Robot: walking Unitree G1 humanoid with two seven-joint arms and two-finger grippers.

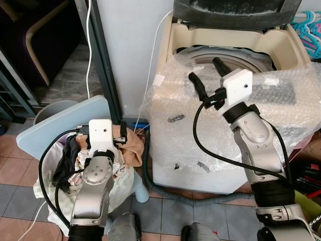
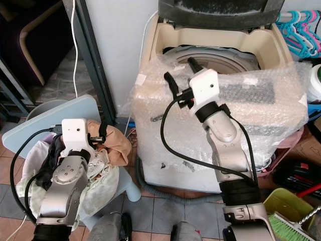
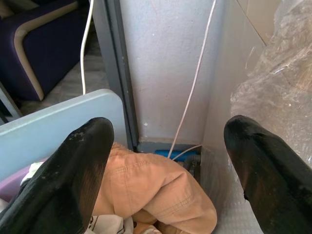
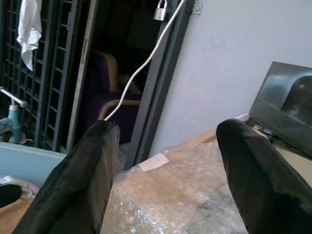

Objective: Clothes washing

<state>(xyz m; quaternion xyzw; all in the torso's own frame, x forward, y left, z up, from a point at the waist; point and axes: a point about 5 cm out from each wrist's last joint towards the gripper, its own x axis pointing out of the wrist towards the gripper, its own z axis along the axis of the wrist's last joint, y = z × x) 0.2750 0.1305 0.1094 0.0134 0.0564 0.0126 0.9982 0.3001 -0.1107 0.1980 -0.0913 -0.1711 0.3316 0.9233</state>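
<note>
A top-loading washing machine (image 1: 200,150) stands in the right half of the head camera's frame, its cream body wrapped in clear bubble wrap (image 1: 281,108). Its dark lid (image 1: 235,12) is raised at the top edge of the frame, and the round drum opening (image 1: 225,57) is visible behind the wrap.

The right gripper (image 1: 206,72) hangs in the upper middle of the frame, above the front edge of the machine's top, at the end of a silver arm that rises from the lower right corner. Its two black fingers (image 4: 73,185) are spread wide apart with nothing between them. A black cable (image 1: 200,135) loops from the wrist down across the front of the machine.

In the lower left of the frame sits a laundry basket (image 1: 42,188) heaped with mixed clothes, dark and light pieces together. A pale blue board (image 1: 55,123) lies behind the pile. At the right side of the heap, nearest the machine, lies a tan garment (image 1: 136,148) with visible seams. The left gripper (image 1: 121,131) is just above this tan garment. In the left wrist view its black fingers (image 3: 73,175) are parted, with the tan fabric lying below and between them; whether they touch it cannot be told.

A thin white cord (image 1: 150,70) runs down the pale wall between the basket and the machine. A grey ribbed hose (image 1: 185,196) curves along the tiled floor (image 1: 160,216) at the machine's base. Turquoise hangers (image 1: 308,30) show at the upper right edge.
</note>
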